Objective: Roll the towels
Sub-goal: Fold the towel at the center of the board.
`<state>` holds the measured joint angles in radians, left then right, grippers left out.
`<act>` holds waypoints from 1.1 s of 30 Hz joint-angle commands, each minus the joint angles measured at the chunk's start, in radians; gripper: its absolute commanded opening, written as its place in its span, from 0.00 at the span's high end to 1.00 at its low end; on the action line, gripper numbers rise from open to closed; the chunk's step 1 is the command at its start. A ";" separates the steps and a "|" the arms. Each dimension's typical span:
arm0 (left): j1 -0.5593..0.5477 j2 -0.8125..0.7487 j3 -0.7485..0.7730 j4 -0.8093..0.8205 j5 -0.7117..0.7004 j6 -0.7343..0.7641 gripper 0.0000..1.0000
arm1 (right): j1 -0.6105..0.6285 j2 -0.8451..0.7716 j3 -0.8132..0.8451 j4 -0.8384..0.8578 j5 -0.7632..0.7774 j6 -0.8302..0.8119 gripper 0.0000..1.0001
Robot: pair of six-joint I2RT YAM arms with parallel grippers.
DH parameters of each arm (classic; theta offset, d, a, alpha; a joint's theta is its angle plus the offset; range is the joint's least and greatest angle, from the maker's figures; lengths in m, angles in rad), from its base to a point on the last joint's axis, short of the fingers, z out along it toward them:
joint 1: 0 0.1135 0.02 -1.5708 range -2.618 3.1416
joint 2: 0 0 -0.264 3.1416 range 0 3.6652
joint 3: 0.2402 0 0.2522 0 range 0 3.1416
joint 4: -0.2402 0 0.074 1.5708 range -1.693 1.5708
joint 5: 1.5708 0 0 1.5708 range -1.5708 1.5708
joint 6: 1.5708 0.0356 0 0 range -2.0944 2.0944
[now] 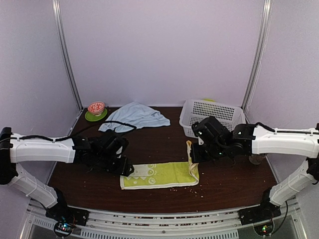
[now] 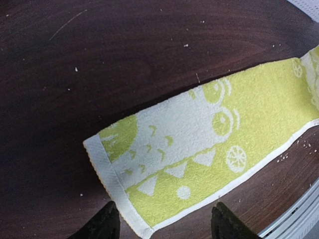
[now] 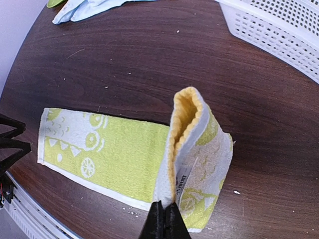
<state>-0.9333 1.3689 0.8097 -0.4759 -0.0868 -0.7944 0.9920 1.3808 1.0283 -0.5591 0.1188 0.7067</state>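
Observation:
The lime-green towel (image 1: 159, 175) with white figures lies flat along the near table, folded to a narrow strip. My right gripper (image 3: 165, 215) is shut on its right end edge and holds that end lifted and doubled over (image 3: 192, 144). My left gripper (image 2: 162, 224) is open, its fingers (image 2: 102, 225) straddling the towel's near left corner (image 2: 142, 226) just above it, holding nothing. The pale-blue towel (image 1: 134, 116) lies crumpled at the back left, and it also shows in the right wrist view (image 3: 84, 7).
A white perforated basket (image 1: 212, 115) stands at the back right, close behind my right arm. A green saucer with a red bowl (image 1: 96, 110) sits at the back left corner. Crumbs dot the dark wooden table (image 1: 159, 144). The table's near edge is just below the towel.

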 commanded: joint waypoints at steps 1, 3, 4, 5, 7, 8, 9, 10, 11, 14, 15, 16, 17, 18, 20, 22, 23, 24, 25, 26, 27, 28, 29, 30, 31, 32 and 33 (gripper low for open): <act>-0.004 -0.074 -0.028 -0.032 -0.059 -0.037 0.36 | 0.027 0.050 0.057 0.052 -0.011 0.012 1.00; -0.004 -0.098 -0.037 -0.051 -0.077 -0.047 0.36 | 0.036 0.076 0.082 0.066 -0.017 0.012 1.00; -0.004 -0.108 -0.042 -0.060 -0.085 -0.051 0.36 | 0.041 0.090 0.102 0.069 -0.019 0.012 1.00; -0.004 -0.119 -0.046 -0.068 -0.093 -0.055 0.36 | 0.048 0.104 0.117 0.072 -0.022 0.011 1.00; -0.004 -0.142 -0.058 -0.082 -0.109 -0.067 0.36 | 0.059 0.140 0.153 0.076 -0.028 0.005 1.00; -0.004 -0.151 -0.063 -0.090 -0.117 -0.072 0.36 | 0.065 0.155 0.172 0.076 -0.030 0.004 1.00; -0.004 -0.158 -0.067 -0.096 -0.123 -0.077 0.36 | 0.069 0.169 0.189 0.076 -0.033 0.002 1.00; -0.004 -0.164 -0.073 -0.101 -0.128 -0.081 0.36 | 0.076 0.183 0.204 0.075 -0.034 0.001 1.00; -0.004 -0.170 -0.078 -0.105 -0.132 -0.085 0.36 | 0.081 0.195 0.218 0.074 -0.036 0.000 1.00; -0.004 -0.183 -0.098 -0.108 -0.139 -0.095 0.36 | 0.093 0.226 0.251 0.076 -0.044 0.000 1.00; -0.004 -0.188 -0.105 -0.108 -0.140 -0.098 0.36 | 0.098 0.236 0.263 0.076 -0.048 0.001 1.00; -0.004 -0.193 -0.111 -0.108 -0.140 -0.102 0.36 | 0.100 0.244 0.272 0.079 -0.050 0.001 1.00; -0.004 -0.199 -0.117 -0.109 -0.140 -0.105 0.36 | 0.103 0.252 0.282 0.081 -0.052 0.000 1.00; -0.004 -0.207 -0.123 -0.110 -0.143 -0.107 0.36 | 0.107 0.261 0.290 0.082 -0.055 -0.001 1.00; -0.004 -0.220 -0.130 -0.113 -0.147 -0.111 0.36 | 0.112 0.282 0.315 0.082 -0.059 -0.002 1.00; -0.004 -0.231 -0.133 -0.119 -0.155 -0.115 0.36 | 0.119 0.301 0.337 0.082 -0.065 -0.004 1.00; -0.004 -0.235 -0.135 -0.124 -0.158 -0.114 0.36 | 0.123 0.311 0.348 0.082 -0.067 -0.004 1.00; -0.004 -0.237 -0.135 -0.128 -0.159 -0.114 0.36 | 0.125 0.321 0.359 0.082 -0.069 -0.004 1.00; -0.004 -0.240 -0.137 -0.130 -0.161 -0.116 0.36 | 0.128 0.331 0.370 0.082 -0.072 -0.004 1.00; -0.004 -0.244 -0.140 -0.133 -0.161 -0.118 0.36 | 0.132 0.339 0.381 0.082 -0.075 -0.004 1.00; -0.004 -0.248 -0.141 -0.134 -0.161 -0.118 0.36 | 0.135 0.349 0.393 0.081 -0.078 -0.005 1.00; -0.004 -0.251 -0.147 -0.134 -0.161 -0.121 0.36 | 0.139 0.360 0.405 0.080 -0.079 -0.006 1.00; -0.004 -0.255 -0.152 -0.135 -0.162 -0.124 0.36 | 0.142 0.369 0.415 0.079 -0.079 -0.006 1.00; -0.004 -0.258 -0.157 -0.134 -0.162 -0.126 0.36 | 0.145 0.378 0.429 0.079 -0.081 -0.006 1.00; -0.004 -0.263 -0.161 -0.134 -0.162 -0.128 0.36 | 0.147 0.386 0.437 0.079 -0.083 -0.007 1.00; -0.004 -0.266 -0.167 -0.135 -0.161 -0.129 0.36 | 0.150 0.394 0.447 0.078 -0.086 -0.007 1.00; -0.004 -0.269 -0.170 -0.135 -0.160 -0.130 0.36 | 0.153 0.403 0.456 0.077 -0.087 -0.007 1.00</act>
<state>-0.9333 1.1202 0.6632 -0.6071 -0.2302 -0.9085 1.1297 1.7576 1.4338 -0.4923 0.0410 0.7059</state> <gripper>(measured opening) 0.643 0.011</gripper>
